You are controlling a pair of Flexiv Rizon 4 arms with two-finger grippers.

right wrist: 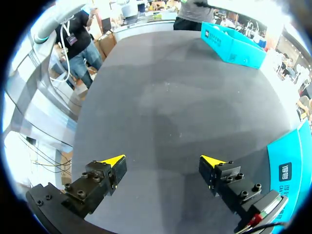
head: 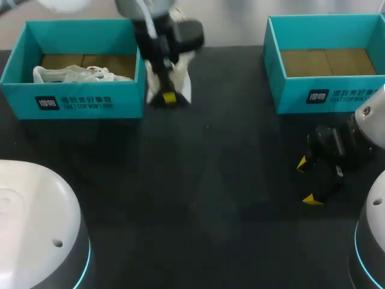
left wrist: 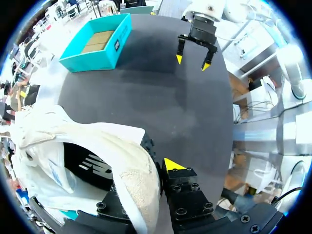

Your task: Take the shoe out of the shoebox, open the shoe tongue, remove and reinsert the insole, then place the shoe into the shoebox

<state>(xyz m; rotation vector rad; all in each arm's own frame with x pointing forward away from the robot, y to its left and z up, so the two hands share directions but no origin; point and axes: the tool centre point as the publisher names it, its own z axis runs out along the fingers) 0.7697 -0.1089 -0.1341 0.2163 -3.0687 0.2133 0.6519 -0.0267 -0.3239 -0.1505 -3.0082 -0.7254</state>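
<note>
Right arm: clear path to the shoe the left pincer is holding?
Likely yes. The right pincer is open, and only bare table lies between it and the shoe in the left pincer. Reach is long.

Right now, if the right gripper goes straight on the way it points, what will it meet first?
Probably only the bare black table: the right gripper is open, nothing lies ahead, and the far shoebox sits to one side.

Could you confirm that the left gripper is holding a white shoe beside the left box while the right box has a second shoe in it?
Not quite. In the head view the right box shows only its bare brown bottom; the second shoe lies in the left box. The left gripper does hold a white shoe beside the left box.
</note>
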